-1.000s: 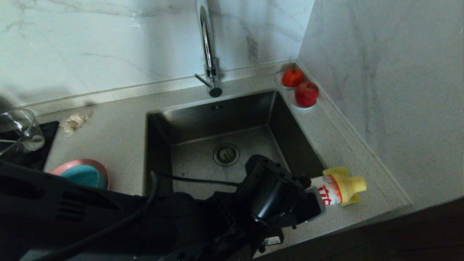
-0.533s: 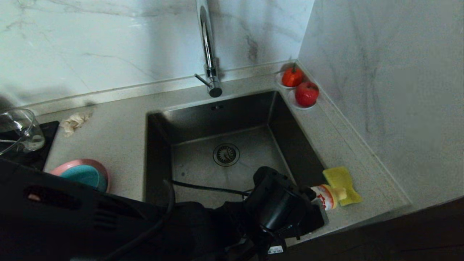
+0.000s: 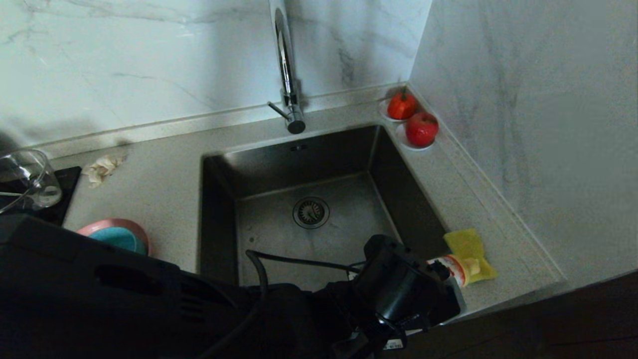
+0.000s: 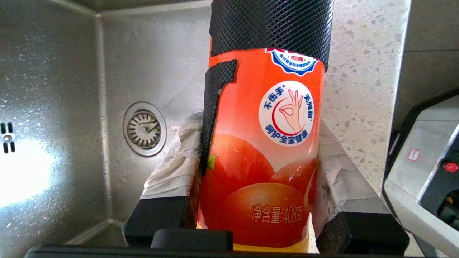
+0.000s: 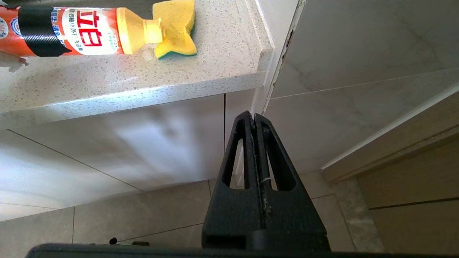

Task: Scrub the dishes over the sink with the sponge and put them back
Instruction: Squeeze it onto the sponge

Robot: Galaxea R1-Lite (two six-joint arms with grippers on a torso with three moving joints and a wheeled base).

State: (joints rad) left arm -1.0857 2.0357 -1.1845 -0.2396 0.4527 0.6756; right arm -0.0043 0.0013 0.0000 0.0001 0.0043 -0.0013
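No scrubbing has begun: the round pink plate (image 3: 134,225) with the teal-blue bowl (image 3: 117,238) in it sits on the counter left of the stainless-steel sink (image 3: 309,209), and the yellow sponge with green scouring face (image 3: 471,247) lies at the counter's front right edge. The left gripper (image 4: 258,150) grasps an orange detergent bottle (image 3: 456,269), nozzle resting on the sponge; the right gripper (image 5: 254,118) hangs clenched and empty below the counter. Against the earlier frame, the bottle has drawn back toward the front edge and the sponge lies as before.
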